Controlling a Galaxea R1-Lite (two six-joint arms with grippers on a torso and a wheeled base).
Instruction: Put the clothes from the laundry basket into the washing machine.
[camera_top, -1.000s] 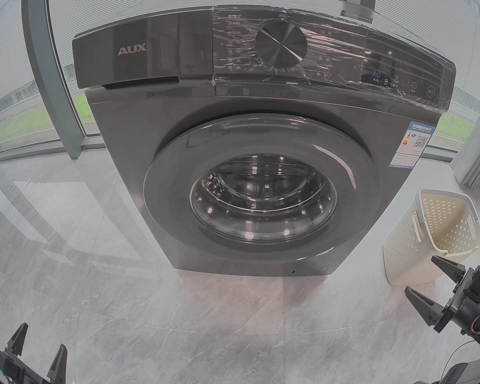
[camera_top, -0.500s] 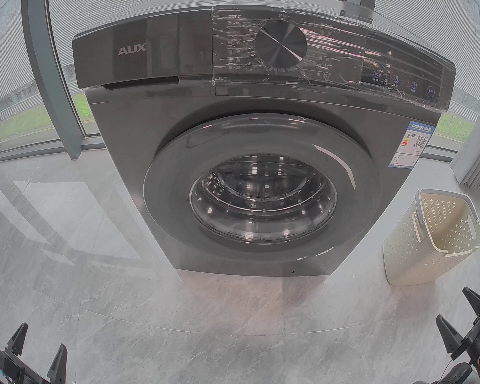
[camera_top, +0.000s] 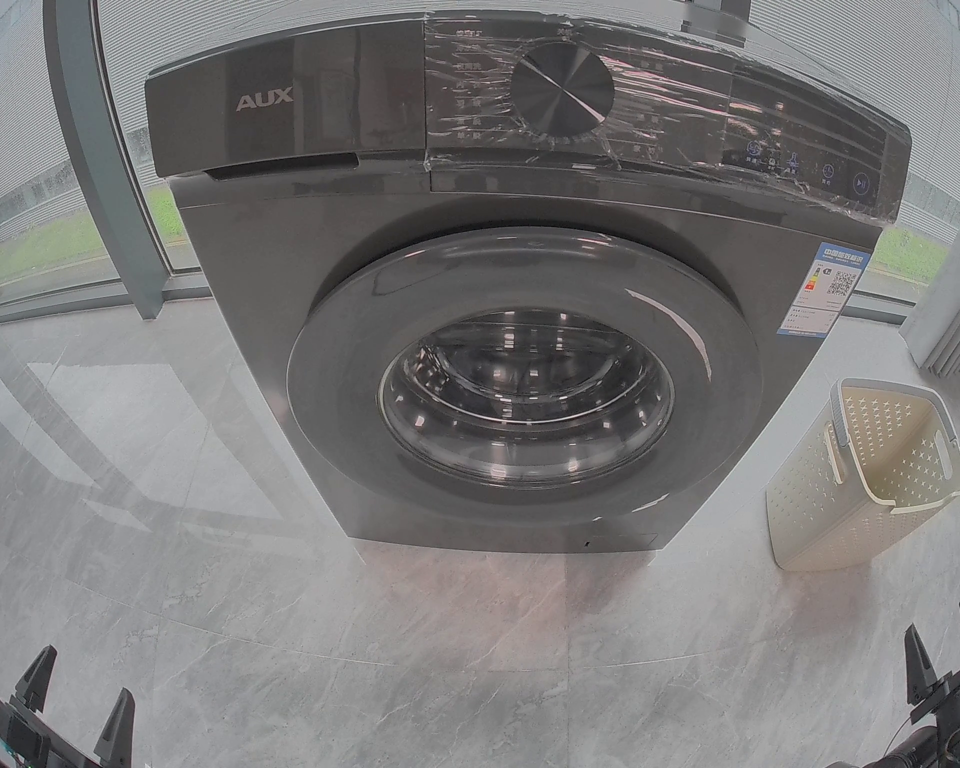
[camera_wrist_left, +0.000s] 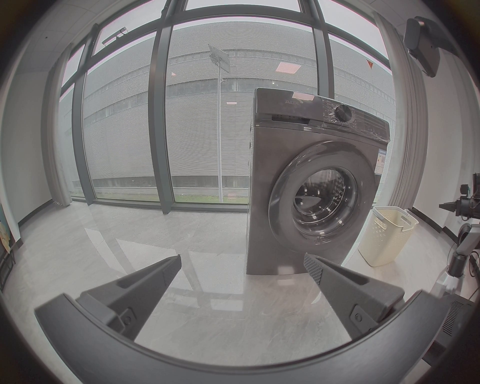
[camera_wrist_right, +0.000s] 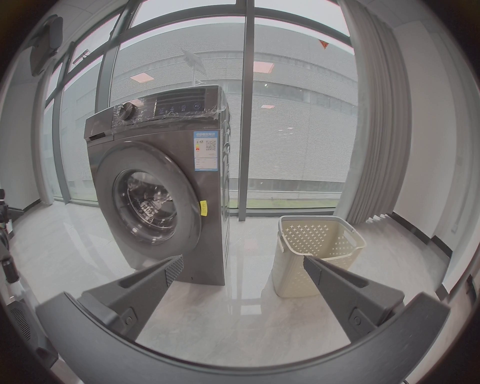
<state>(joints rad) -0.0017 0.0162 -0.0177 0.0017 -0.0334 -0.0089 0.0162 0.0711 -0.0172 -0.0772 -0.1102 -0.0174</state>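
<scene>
Laundry basket (camera_top: 860, 480) on floor (camera_top: 450, 640) beside the washing machine (camera_top: 300, 240), its door (camera_top: 520, 390) shut; left gripper (camera_top: 83, 672) and right gripper (camera_wrist_right: 242, 262) open, empty: clothes carried over now would likely strike the closed door.

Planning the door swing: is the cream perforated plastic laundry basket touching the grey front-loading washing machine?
Apart. The right wrist view shows a strip of bare floor between the cream perforated plastic laundry basket and the grey front-loading washing machine.
</scene>
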